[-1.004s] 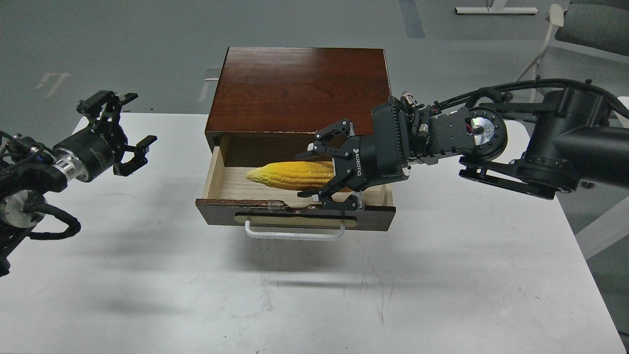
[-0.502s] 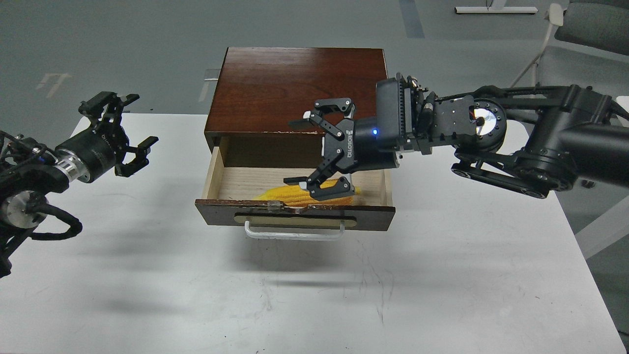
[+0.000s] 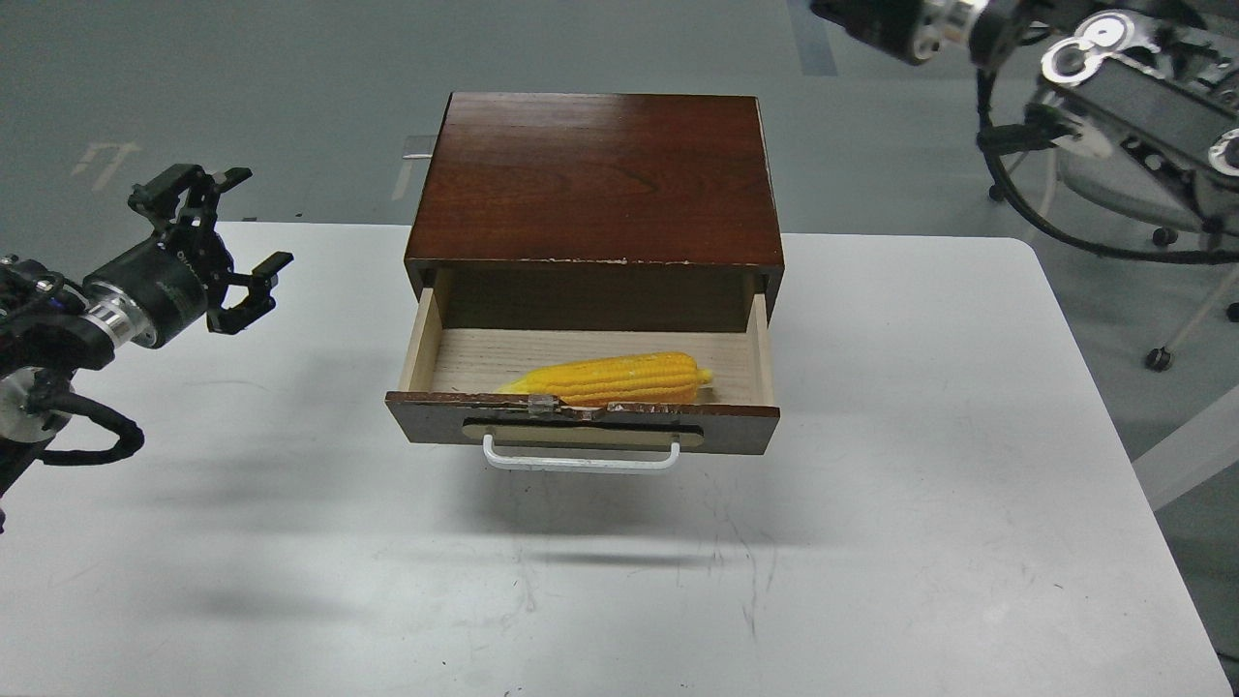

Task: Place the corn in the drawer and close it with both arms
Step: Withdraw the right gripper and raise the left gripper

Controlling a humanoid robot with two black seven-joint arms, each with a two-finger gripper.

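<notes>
Corn [image 3: 612, 378] lies in the open drawer [image 3: 581, 426] on a scuffed white table [image 3: 871, 542], grey floor [image 3: 242, 87] beyond; left end effector [image 3: 225, 242] spread apart, right out of frame.

left arm [image 3: 58, 319]: black, silver wrist ring, looped cable | right arm [image 3: 1113, 58]: black, silver discs, cables
</notes>
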